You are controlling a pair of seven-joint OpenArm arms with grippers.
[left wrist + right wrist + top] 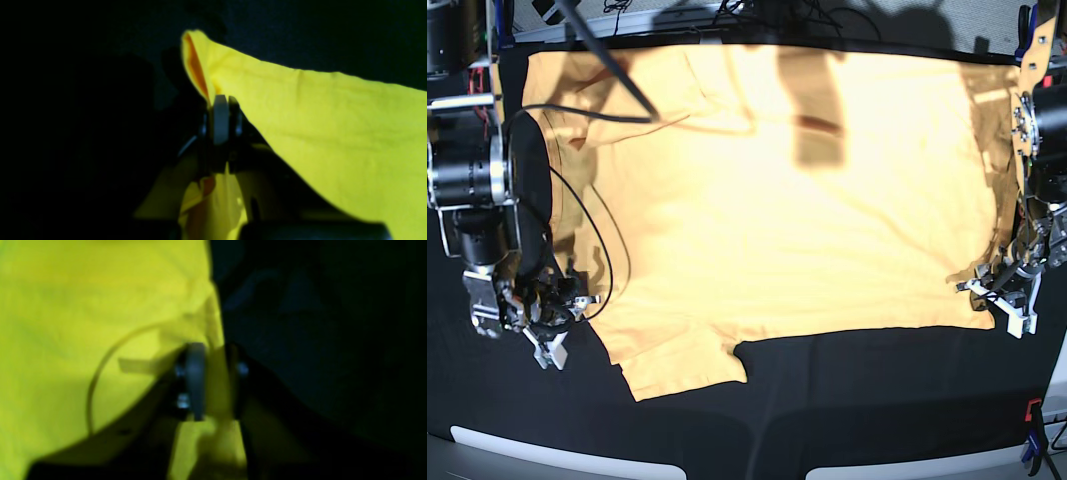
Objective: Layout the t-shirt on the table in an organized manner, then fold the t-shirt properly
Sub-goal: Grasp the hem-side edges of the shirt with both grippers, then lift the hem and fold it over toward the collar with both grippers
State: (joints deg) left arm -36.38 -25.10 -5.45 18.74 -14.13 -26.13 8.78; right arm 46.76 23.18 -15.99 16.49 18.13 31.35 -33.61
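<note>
A: Slack is your first worry. Your t-shirt lies spread across the black table, nearly flat, one sleeve pointing toward the near edge, and the far corners rumpled and shadowed.

B: What do the fingers have?

A: Your left gripper has its fingers pressed together on a thin edge of the cloth; the fabric peaks up from the pinch. Your right gripper has cloth between its fingers, which look nearly closed, but the wrist view is blurred and I'd say you can't be sure the hold is firm.

B: So what goes wrong?

A: If you lift or pull now and the right side's hold is only partial, that edge may slip free and the shirt will swing askew from the left pinch alone. Pull the two sides unevenly and you'll probably drag the flat middle into new creases.

B: Anything else?

A: A black cable loops over the cloth beside your right arm; it could snag the fabric as you move
</note>
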